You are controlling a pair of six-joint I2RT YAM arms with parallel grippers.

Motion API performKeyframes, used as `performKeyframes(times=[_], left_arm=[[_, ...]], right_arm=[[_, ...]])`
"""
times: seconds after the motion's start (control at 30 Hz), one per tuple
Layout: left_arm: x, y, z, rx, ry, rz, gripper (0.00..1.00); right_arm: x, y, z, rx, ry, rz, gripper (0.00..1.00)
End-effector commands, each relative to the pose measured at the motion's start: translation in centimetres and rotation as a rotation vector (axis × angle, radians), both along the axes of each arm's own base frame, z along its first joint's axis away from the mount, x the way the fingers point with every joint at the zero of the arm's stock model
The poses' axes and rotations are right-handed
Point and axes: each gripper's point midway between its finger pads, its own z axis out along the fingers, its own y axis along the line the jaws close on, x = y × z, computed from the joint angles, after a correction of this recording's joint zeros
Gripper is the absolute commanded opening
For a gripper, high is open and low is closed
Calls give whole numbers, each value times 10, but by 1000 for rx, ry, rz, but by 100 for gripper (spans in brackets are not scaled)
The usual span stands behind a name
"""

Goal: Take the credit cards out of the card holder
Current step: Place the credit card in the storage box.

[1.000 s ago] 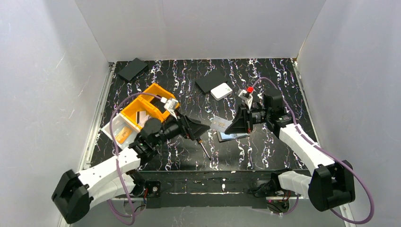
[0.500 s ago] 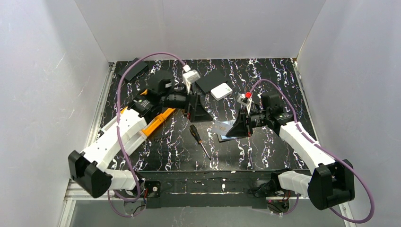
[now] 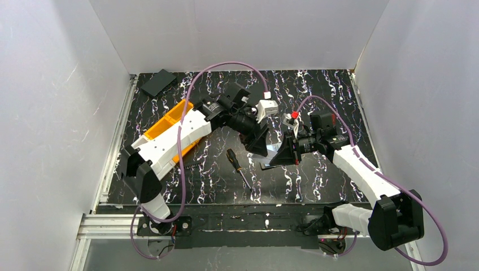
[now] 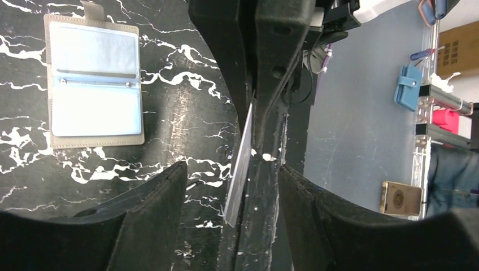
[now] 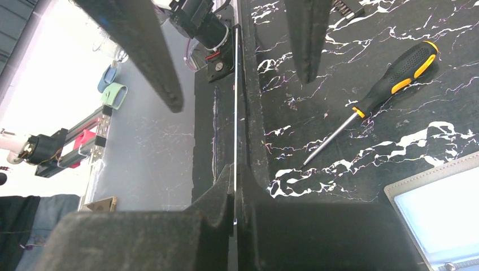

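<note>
The card holder (image 4: 93, 82) lies open on the black marbled table, pale blue inside, with its snap tab at the top; one corner shows in the right wrist view (image 5: 446, 214). My right gripper (image 5: 235, 186) is shut on a credit card (image 5: 235, 101), seen edge-on and held above the table beside the holder. In the top view the right gripper (image 3: 281, 153) meets my left gripper (image 3: 261, 144) over the table's middle, and the two hide most of the holder. My left gripper (image 4: 229, 209) is open, with the card's free end (image 4: 240, 169) between its fingers, not touching them.
A black and orange screwdriver (image 3: 237, 166) lies just left of the grippers and shows in the right wrist view (image 5: 390, 76). An orange bin (image 3: 169, 121) sits at the left under the left arm. A flat black rectangle (image 3: 158, 82) lies at the far left corner.
My left arm has moved a little to the right, and its open fingers now straddle the card. The right gripper has stayed nearly in place, holding the card.
</note>
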Motion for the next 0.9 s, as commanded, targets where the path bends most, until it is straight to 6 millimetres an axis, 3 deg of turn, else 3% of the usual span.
performKeyframes(times=[0.0, 0.2, 0.73, 0.87], left_arm=[[-11, -2, 10, -13, 13, -85, 55], [-19, -8, 6, -19, 72, -129, 32], [-19, -15, 8, -28, 80, -142, 33], [-17, -16, 10, -32, 72, -136, 24]], right_arm=[[3, 3, 12, 26, -46, 15, 1], [3, 4, 12, 30, -40, 16, 1], [2, 6, 10, 35, -24, 23, 1], [1, 6, 10, 35, -22, 25, 1]])
